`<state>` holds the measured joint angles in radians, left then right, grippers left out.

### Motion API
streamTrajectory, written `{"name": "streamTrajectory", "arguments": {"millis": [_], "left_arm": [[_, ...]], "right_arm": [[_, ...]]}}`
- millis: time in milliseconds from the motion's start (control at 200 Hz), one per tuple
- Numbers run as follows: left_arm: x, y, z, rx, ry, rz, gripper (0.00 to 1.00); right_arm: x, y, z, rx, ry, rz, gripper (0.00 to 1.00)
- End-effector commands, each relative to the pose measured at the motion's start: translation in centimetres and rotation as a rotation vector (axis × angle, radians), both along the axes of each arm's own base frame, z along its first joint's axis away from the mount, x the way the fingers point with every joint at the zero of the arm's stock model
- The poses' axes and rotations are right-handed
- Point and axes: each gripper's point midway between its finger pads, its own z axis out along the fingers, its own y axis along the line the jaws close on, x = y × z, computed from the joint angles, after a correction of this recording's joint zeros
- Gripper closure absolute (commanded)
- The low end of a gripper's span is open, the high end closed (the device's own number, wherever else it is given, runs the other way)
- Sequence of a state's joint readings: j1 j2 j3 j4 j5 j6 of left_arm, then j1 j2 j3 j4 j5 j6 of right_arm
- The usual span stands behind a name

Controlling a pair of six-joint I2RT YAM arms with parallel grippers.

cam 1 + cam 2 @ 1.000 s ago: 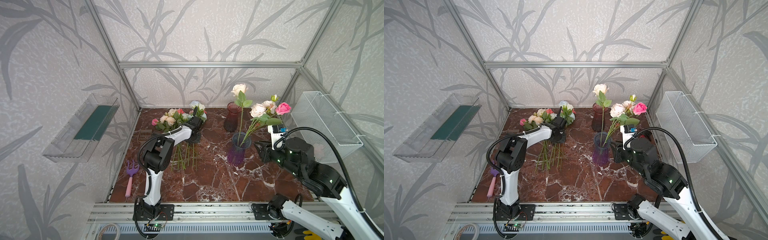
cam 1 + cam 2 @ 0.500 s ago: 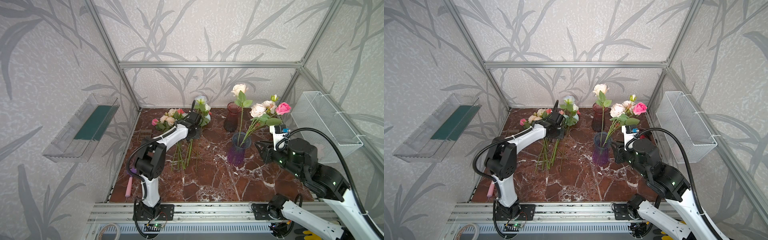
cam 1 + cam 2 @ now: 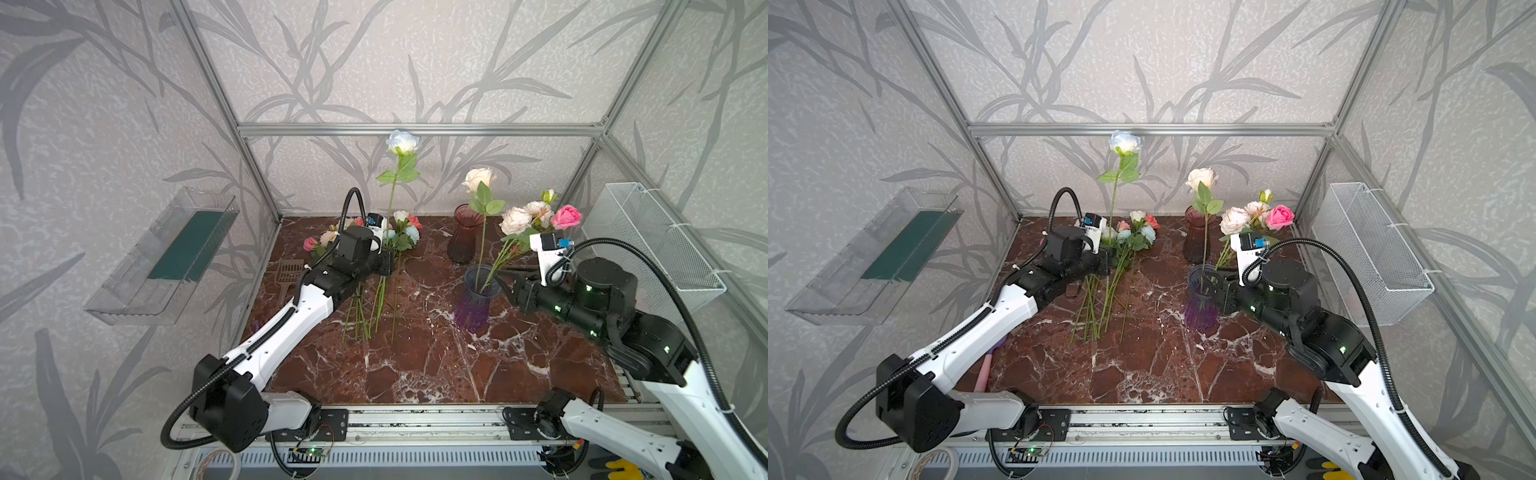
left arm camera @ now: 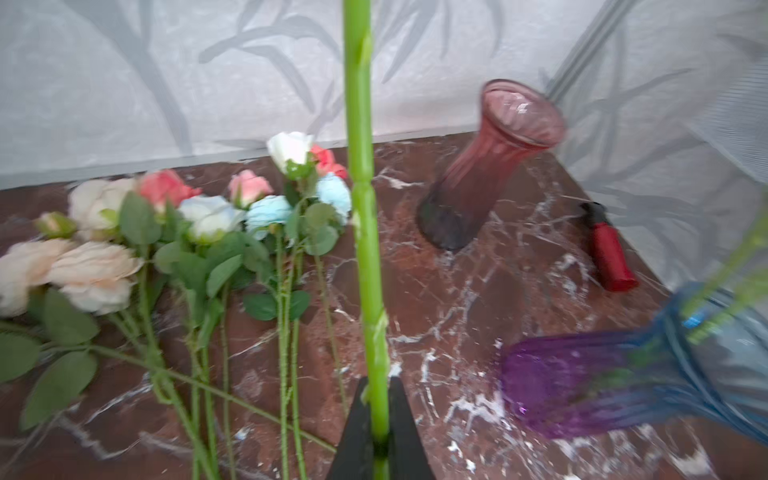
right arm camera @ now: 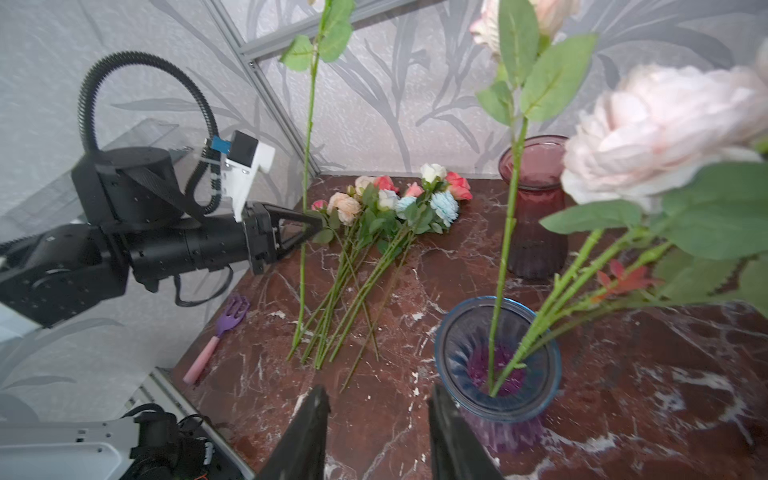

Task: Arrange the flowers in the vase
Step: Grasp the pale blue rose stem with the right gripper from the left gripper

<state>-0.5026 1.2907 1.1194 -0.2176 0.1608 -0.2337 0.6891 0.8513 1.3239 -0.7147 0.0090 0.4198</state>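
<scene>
My left gripper is shut on the green stem of a pale blue-white rose, held upright above the pile. The other flowers lie on the marble floor with their heads toward the back wall. The purple-and-blue vase holds several flowers, among them a cream rose and a pink one. My right gripper stands open and empty beside the vase.
An empty dark red vase stands at the back. A purple-and-pink garden fork, a brown rake and a red-handled tool lie on the floor. A wire basket and a clear shelf hang on the side walls.
My left gripper has closed on the pale rose's stem and raised it upright out of the pile. The right gripper's jaws have spread wider beside the vase.
</scene>
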Motion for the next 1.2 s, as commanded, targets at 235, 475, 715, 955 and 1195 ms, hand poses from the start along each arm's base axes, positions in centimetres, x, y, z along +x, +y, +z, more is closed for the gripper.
{"name": "streamTrajectory", "arguments": {"millis": [235, 475, 715, 955, 1195], "left_arm": [[-10.3, -9.4, 7.6, -0.226, -0.202, -0.511, 1.0], [-12.1, -10.8, 7.7, -0.251, -0.187, -0.572, 1.0], [-12.4, -10.5, 8.3, -0.26, -0.208, -0.57, 1.0], [-12.4, -10.2, 8.3, -0.249, -0.221, -0.563, 1.0], [-12.0, -9.9, 8.1, -0.24, -0.229, -0.534, 1.0]], "right_arm": [[0.7, 6.5, 6.4, 0.123, -0.131, 0.162, 0.51], [3.1, 9.9, 5.0, 0.105, -0.12, 0.155, 0.5], [5.3, 11.0, 3.4, 0.085, -0.104, 0.098, 0.63], [6.2, 11.6, 3.3, 0.099, -0.112, 0.084, 0.78], [6.2, 11.8, 3.8, 0.147, -0.111, 0.085, 0.96]]}}
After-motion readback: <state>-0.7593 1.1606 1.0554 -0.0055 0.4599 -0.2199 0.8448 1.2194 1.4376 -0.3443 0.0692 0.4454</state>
